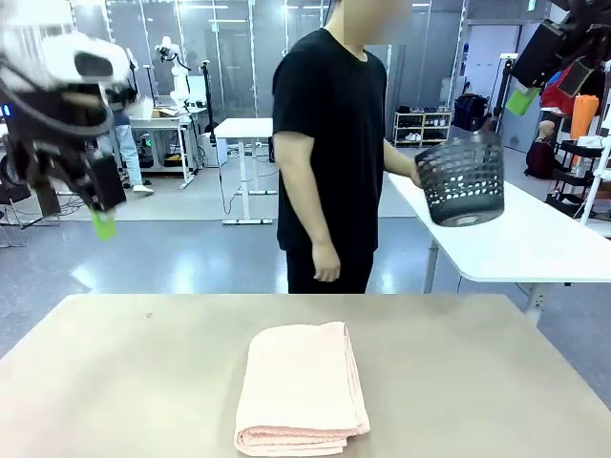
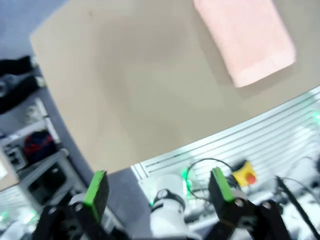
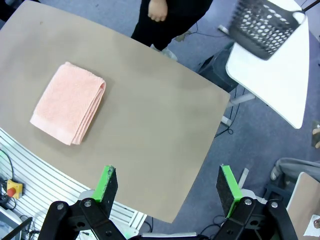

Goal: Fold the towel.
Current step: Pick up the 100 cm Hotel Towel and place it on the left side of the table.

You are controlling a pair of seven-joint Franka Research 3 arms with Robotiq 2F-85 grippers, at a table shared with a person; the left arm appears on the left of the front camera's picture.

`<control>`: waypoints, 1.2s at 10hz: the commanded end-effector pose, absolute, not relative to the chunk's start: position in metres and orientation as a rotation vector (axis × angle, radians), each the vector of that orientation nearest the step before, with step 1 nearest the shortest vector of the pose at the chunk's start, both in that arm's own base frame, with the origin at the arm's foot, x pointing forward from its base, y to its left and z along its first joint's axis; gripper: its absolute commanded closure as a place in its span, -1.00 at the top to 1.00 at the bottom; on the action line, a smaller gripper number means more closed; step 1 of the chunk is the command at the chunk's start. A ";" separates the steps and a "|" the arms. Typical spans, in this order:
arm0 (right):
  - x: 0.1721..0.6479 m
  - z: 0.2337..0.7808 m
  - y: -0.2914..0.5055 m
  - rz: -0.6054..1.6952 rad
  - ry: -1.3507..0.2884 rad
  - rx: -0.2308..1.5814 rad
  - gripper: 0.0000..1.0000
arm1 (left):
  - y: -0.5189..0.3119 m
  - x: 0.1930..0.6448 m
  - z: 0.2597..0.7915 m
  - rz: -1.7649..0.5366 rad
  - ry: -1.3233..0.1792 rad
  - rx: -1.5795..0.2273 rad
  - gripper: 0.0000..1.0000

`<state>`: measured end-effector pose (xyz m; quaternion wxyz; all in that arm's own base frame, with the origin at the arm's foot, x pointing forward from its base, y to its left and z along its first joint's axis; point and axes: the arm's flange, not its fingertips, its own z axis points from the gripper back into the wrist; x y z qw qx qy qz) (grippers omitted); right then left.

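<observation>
Plain tan table (image 1: 115,363), bare but for the towel (image 1: 302,389), with a rounded far corner in the right wrist view and an aluminium slatted frame along the near edge. Beyond it a grey glossy floor, glass partitions, white desks and shelving well back. Far side: person (image 1: 329,143) in black, one hand (image 1: 326,262) hanging at the hip, the other holding a dark perforated basket (image 1: 462,181) tilted in the air above a white side table (image 1: 516,239) to the right. Yellow box with a red button (image 2: 245,174) below the near edge in the left wrist view. Towel folded into a thick, neat rectangle of several layers, salmon pink, terry-textured, lying flat near the front middle of the table, long side running away from the robot; stacked fold edges showing at the near end and along the right side, a plain hem visible at one short end. Left gripper (image 1: 100,212) raised high at upper left, well clear of the table, blurred, jaws spread wide with nothing between the green pads. Right gripper (image 3: 167,186) likewise high above the table, jaws released and empty, towel well apart below.
</observation>
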<state>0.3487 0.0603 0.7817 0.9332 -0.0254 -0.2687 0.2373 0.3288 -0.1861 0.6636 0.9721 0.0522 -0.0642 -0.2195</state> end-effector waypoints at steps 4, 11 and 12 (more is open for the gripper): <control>0.350 0.782 0.059 0.487 -0.548 -0.054 1.00 | -0.211 0.306 0.553 -0.224 -0.212 -0.093 1.00; 0.350 0.782 0.059 0.487 -0.548 -0.054 1.00 | -0.231 0.316 0.392 0.042 -0.367 -0.362 1.00; 0.350 0.782 0.059 0.487 -0.548 -0.054 1.00 | -0.234 0.319 0.376 0.064 -0.400 -0.404 1.00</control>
